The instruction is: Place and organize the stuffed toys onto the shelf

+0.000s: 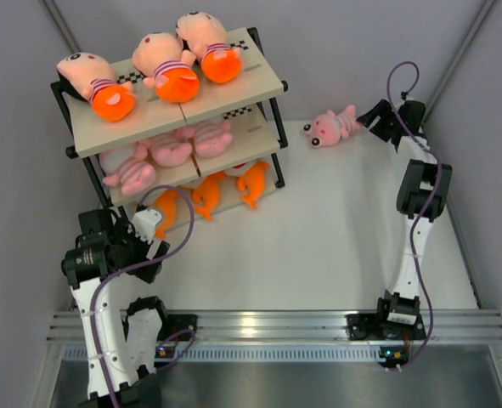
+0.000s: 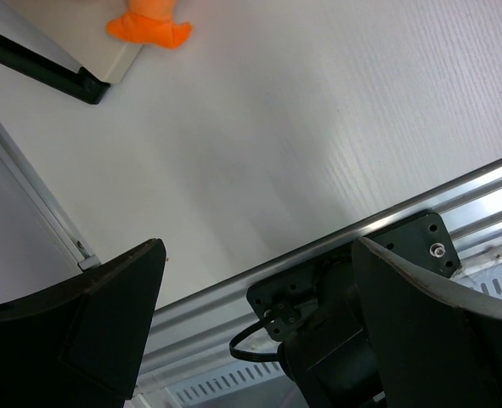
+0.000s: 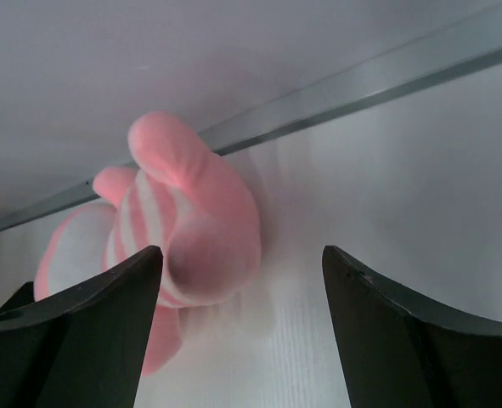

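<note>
The shelf (image 1: pixel 234 93) stands at the far left of the table. Three peach-headed dolls (image 1: pixel 167 66) lie on its top board, pink striped animals (image 1: pixel 170 151) on the middle board, orange fish (image 1: pixel 206 194) on the bottom. One pink striped animal (image 1: pixel 331 126) lies loose on the table at the far right. My right gripper (image 1: pixel 371 119) is open just right of it; in the right wrist view the animal (image 3: pixel 178 229) lies ahead, toward the left finger. My left gripper (image 1: pixel 153 225) is open and empty near the shelf's front left corner.
Grey walls close in on both sides and the back. An aluminium rail (image 1: pixel 276 323) runs along the near edge by the arm bases. The left wrist view shows an orange fish tail (image 2: pixel 149 27) on the shelf's bottom board corner (image 2: pixel 115 64).
</note>
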Tool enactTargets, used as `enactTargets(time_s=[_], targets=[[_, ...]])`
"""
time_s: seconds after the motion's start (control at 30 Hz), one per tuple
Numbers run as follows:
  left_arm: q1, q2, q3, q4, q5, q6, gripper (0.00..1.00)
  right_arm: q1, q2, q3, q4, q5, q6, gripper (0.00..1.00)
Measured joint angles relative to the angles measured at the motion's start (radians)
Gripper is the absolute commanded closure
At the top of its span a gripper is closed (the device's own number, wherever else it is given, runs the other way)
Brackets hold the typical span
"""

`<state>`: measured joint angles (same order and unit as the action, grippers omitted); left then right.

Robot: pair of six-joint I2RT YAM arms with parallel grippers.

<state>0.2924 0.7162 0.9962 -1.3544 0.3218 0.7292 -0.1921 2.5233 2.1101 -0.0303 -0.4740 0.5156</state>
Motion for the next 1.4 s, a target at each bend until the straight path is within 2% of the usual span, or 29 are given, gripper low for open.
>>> enactTargets(time_s=[0.17, 0.23, 0.3, 0.57, 0.67, 0.77, 0.87, 0.9, 0.93, 0.97, 1.07, 1.17, 1.3, 1.4], targets=[[0.0, 0.02, 0.0, -0.001, -0.025, -0.012, 0.03, 0.007, 0.107, 0.028, 0.115, -0.072, 0.098, 0.25], [0.0, 0.03, 0.0, -0.001, -0.036, -0.019, 0.03, 0.013, 0.117, 0.039, 0.135, -0.081, 0.114, 0.31], [0.0, 0.035, 0.0, -0.001, -0.051, -0.025, 0.03, 0.021, 0.119, 0.039, 0.147, -0.081, 0.125, 0.34], [0.0, 0.041, 0.0, -0.001, -0.077, -0.029, 0.03, 0.053, 0.122, 0.039, 0.244, -0.103, 0.169, 0.29], [0.0, 0.042, 0.0, -0.001, -0.081, -0.029, 0.03, 0.067, 0.123, 0.039, 0.248, -0.1, 0.172, 0.3], [0.0, 0.043, 0.0, -0.001, -0.088, -0.029, 0.03, 0.079, 0.14, 0.058, 0.256, -0.099, 0.188, 0.36], [0.0, 0.048, 0.0, 0.0, -0.1, -0.029, 0.03, 0.092, 0.151, 0.057, 0.258, -0.084, 0.202, 0.68], [0.0, 0.048, 0.0, -0.001, -0.103, -0.029, 0.03, 0.094, 0.151, 0.056, 0.257, -0.076, 0.211, 0.88], [0.0, 0.048, 0.0, -0.001, -0.103, -0.029, 0.03, 0.097, 0.151, 0.055, 0.258, -0.069, 0.214, 0.99], [0.0, 0.047, 0.0, -0.001, -0.103, -0.029, 0.03, 0.098, 0.15, 0.049, 0.266, -0.064, 0.224, 1.0], [0.0, 0.047, 0.0, -0.001, -0.103, -0.034, 0.03, 0.1, 0.095, -0.066, 0.306, -0.023, 0.239, 1.0], [0.0, 0.045, 0.0, -0.001, -0.102, -0.047, 0.03, 0.099, -0.043, -0.296, 0.348, 0.034, 0.262, 1.0], [0.0, 0.05, 0.0, -0.001, -0.093, -0.069, 0.05, 0.103, -0.365, -0.713, 0.402, 0.139, 0.311, 1.0], [0.0, 0.068, 0.0, -0.001, -0.068, -0.095, 0.06, 0.111, -0.613, -0.919, 0.394, 0.209, 0.339, 1.0]])
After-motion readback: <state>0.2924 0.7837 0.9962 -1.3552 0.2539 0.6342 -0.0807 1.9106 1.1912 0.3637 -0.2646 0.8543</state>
